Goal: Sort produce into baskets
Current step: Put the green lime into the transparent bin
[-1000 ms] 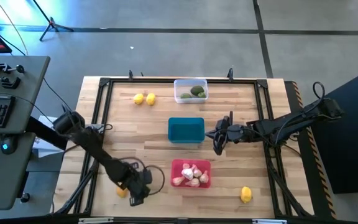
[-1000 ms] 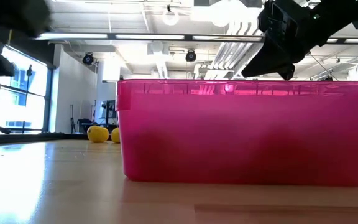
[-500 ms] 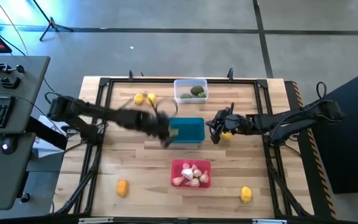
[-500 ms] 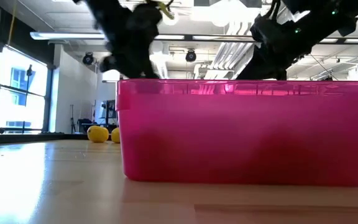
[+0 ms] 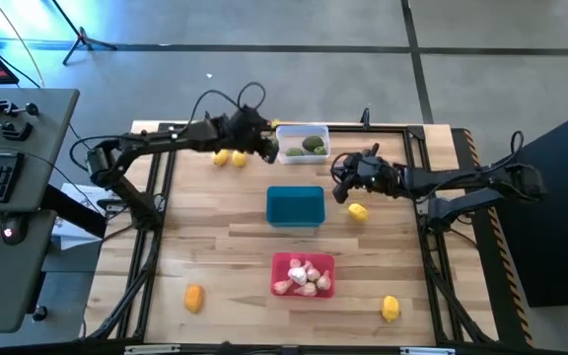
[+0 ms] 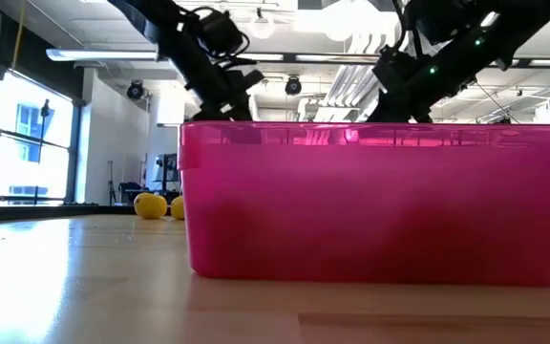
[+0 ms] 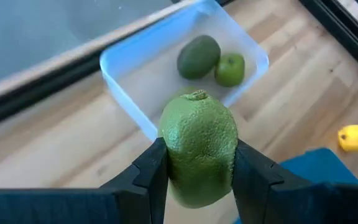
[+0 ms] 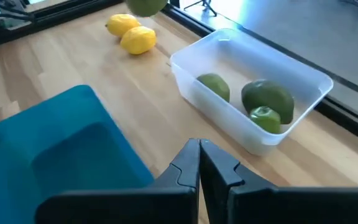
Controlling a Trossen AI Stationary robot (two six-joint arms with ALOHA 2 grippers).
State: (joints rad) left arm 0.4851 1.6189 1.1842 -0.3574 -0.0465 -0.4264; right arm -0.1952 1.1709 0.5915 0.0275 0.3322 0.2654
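my overhead camera looks straight down on the whole table (image 5: pixel 225 237) and both my arms. my low camera sits at table-top level, pressed close to the red basket (image 6: pixel 375 201), facing the room behind. my left wrist camera looks down past its fingers onto the clear basket (image 7: pixel 120 71); my right wrist camera sees that same basket from the opposite side, beside the teal basket (image 8: pixel 48 143).

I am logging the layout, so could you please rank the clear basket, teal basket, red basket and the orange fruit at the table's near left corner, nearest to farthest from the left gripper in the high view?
From the left gripper, which holds a green fruit:
1. Clear basket, right beside it at the far edge.
2. Teal basket, mid-table.
3. Red basket, near edge.
4. Orange fruit, near left corner.
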